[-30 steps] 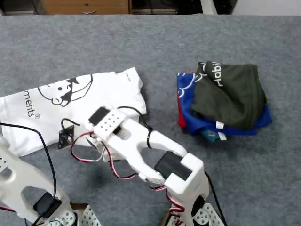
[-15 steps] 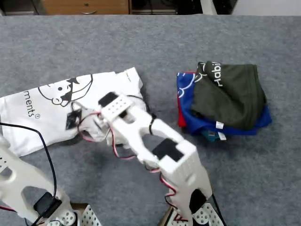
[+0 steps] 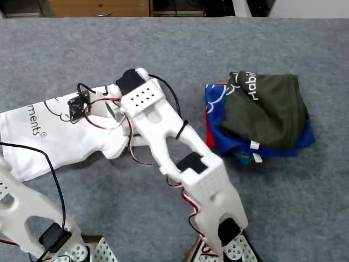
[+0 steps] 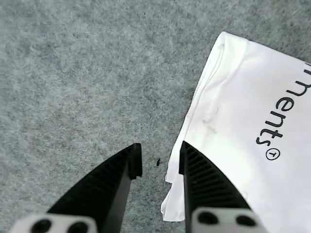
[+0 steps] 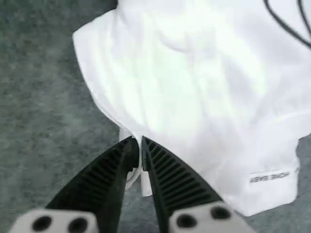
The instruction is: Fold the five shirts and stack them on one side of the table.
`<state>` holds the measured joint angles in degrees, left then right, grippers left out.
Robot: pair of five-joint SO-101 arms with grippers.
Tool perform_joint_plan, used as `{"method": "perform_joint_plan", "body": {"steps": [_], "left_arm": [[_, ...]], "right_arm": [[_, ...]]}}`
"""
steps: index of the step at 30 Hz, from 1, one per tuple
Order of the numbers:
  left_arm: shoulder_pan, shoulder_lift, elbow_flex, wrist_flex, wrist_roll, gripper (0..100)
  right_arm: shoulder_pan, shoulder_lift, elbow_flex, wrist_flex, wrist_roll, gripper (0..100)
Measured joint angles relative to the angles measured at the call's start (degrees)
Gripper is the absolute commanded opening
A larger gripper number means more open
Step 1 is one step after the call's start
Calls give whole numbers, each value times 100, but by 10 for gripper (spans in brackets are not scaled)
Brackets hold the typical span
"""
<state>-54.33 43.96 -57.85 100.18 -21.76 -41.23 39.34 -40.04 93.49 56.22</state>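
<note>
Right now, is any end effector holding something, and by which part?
The right end effector pinches the white shirt at its edge; the left end effector holds nothing.

High: fixed, above and off arms, facing down over grey table (image 3: 305, 54); arm bases at near edge; wide enough to take in white shirt (image 3: 38, 142) and folded stack (image 3: 262, 114) together.
Left wrist: close over table, facing down past own black fingers (image 4: 112, 182) at printed end of white shirt.
Right wrist: closer yet, down past own fingers (image 5: 167, 179) onto plain folds of same shirt.
Shared by all three: white shirt. Lettering shared by high and left wrist.
</note>
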Motion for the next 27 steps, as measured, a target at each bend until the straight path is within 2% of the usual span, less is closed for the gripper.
{"method": "perform_joint_plan", "body": {"steps": [8, 12, 14, 19, 21, 24, 27], "left_arm": [[0, 0, 0, 0, -44, 139], [0, 0, 0, 0, -44, 139], [0, 0, 0, 0, -44, 139], [0, 0, 0, 0, -44, 139], [0, 0, 0, 0, -44, 139], [0, 0, 0, 0, -44, 139], [0, 0, 9, 0, -44, 139]], "right_arm": [[0, 1292, -1925, -527, 1037, 5], [0, 1987, -2857, -818, 1222, 16], [0, 2312, -3279, -993, 1231, 87], [0, 2963, -4176, -1143, 1240, 381], [0, 3103, -4501, -1152, 1240, 439], [9, 3121, -4844, -1073, 1231, 405], [114, 3121, -5196, -580, 1169, 316]]}}
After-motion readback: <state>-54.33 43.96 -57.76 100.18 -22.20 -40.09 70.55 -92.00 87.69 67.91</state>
